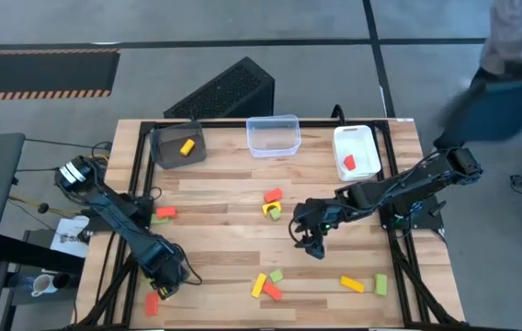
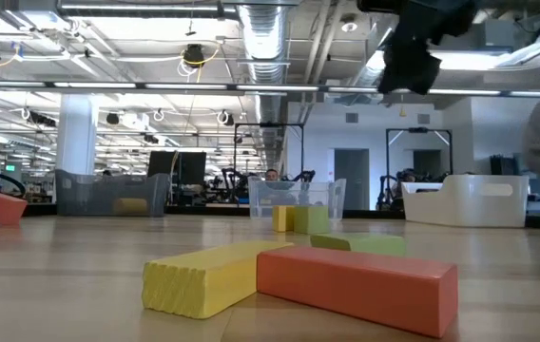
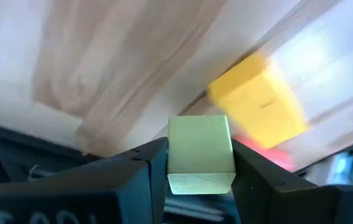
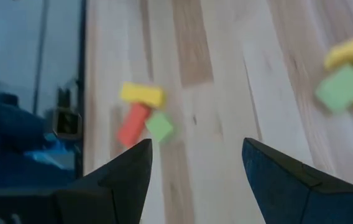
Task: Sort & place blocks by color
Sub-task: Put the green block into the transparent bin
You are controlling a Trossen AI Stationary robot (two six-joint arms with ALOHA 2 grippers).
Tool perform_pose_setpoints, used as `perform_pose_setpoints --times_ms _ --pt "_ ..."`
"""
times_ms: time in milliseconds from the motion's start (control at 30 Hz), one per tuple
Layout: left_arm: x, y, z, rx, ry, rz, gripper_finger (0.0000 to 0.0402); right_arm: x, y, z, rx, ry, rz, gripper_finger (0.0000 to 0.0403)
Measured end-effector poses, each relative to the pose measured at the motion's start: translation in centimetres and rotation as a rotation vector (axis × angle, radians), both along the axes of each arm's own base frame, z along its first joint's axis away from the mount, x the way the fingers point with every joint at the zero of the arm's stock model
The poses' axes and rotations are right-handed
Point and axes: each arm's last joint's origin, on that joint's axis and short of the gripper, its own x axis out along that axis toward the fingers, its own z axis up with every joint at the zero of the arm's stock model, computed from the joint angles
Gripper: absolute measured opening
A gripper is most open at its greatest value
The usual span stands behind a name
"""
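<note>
Three containers line the far edge of the table (image 1: pixel 243 198) in the high view: a dark brown bin (image 1: pixel 176 145) with a yellow block (image 1: pixel 187 145) inside, a clear bin (image 1: pixel 273 135), and a white bin (image 1: pixel 357 152) holding a red block (image 1: pixel 349 163). More blocks lie scattered: a red and green pair (image 1: pixel 164 213) near the left edge, a red, yellow and green cluster (image 1: pixel 272 203) mid-table, another cluster (image 1: pixel 266 284) near the front edge, and a yellow block (image 1: pixel 351 284) beside a green one (image 1: pixel 381 284) at front right. The left gripper (image 1: pixel 162 287) sits at the front left corner, its fingers too small to read here; a red block (image 1: pixel 152 304) lies just beside it. The right gripper (image 1: pixel 313 246) hangs over bare wood at mid-table. A person (image 1: pixel 509 69) is cut off at the top right corner.

Low view: a yellow block (image 2: pixel 208 275) and a red block (image 2: pixel 357 285) touch in the foreground, with a green one (image 2: pixel 360 244) partly hidden behind them. Only a dark part of one arm shows at the top.

Left wrist view: the fingers (image 3: pixel 133 180) pinch a light green block (image 3: pixel 200 152); a blurred yellow block (image 3: pixel 260 106) and a sliver of red lie beyond.

Right wrist view: the fingers (image 4: pixel 123 174) stand spread apart above the wood, with nothing between them; blurred blocks lie ahead.
</note>
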Motion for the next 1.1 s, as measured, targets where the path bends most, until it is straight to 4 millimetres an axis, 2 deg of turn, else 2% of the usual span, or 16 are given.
perform_pose_setpoints --times_ms 133,267,500,633,767,867,1100 --pt "0.3 1.7 3.0 0.045 -0.243 0.115 0.0112 0.9 -0.1 0.9 0.008 -0.13 0.009 0.0272" --pt "0.3 4.3 6.7 0.118 -0.577 0.278 0.0102 1.6 -0.1 2.0 -0.045 -0.294 0.075 0.0272" --pt "-0.1 8.1 13.5 0.213 -1.258 0.469 0.0109 2.8 0.0 4.9 -0.36 -0.732 0.208 0.0272" --pt "-0.1 9.3 16.3 0.239 -1.508 0.518 0.0106 3.1 0.0 6.8 -0.526 -0.959 0.19 0.0272" --pt "0.7 9.8 17.8 0.201 -1.64 0.55 0.0106 3.3 -0.1 7.6 -0.685 -1.038 0.171 0.0272" --pt "1.8 9.8 18.2 0.144 -1.697 0.497 0.0108 4.2 -0.4 8.3 -0.762 -1.065 0.177 0.0272" --pt "4.5 9.9 17.4 0.037 -1.7 0.412 0.0108 7.0 -0.8 10.5 -0.645 -1.055 0.223 0.0272"
